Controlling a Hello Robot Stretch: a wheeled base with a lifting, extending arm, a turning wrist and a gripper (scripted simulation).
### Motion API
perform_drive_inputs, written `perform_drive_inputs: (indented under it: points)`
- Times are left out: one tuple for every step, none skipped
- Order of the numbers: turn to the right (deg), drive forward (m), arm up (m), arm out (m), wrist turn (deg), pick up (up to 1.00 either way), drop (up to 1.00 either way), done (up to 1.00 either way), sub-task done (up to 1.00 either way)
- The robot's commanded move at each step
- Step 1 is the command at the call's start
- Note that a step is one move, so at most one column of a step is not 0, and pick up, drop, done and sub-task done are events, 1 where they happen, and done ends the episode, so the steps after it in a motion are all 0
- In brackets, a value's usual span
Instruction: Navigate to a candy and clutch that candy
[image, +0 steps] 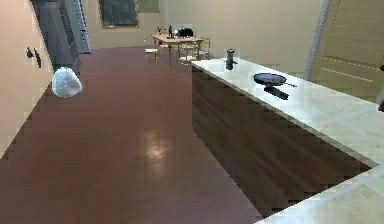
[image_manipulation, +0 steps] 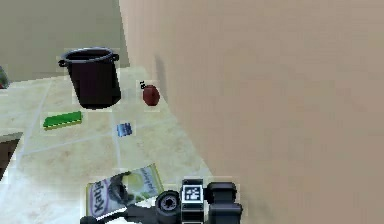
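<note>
On the pale stone countertop in the arm side view lies a small blue and white thing, perhaps a wrapped candy. A flat green bar lies to its left. My gripper shows at the bottom edge, its dark body left of a white marker square. A flat pale green and white packet lies on the counter at the fingers, so I cannot tell whether the gripper holds anything.
A black pot and a small red fruit stand farther out on the counter, beside a beige wall. The forward view has a long island with a dark pan, open brown floor, a white bag and a far dining table.
</note>
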Motion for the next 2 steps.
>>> perform_drive_inputs:
  points:
    - [0.0, 0.00, 0.10, 0.00, 0.0, 0.00, 0.00, 0.00, 0.00]
    - [0.0, 0.00, 0.00, 0.00, 0.0, 0.00, 0.00, 1.00, 0.00]
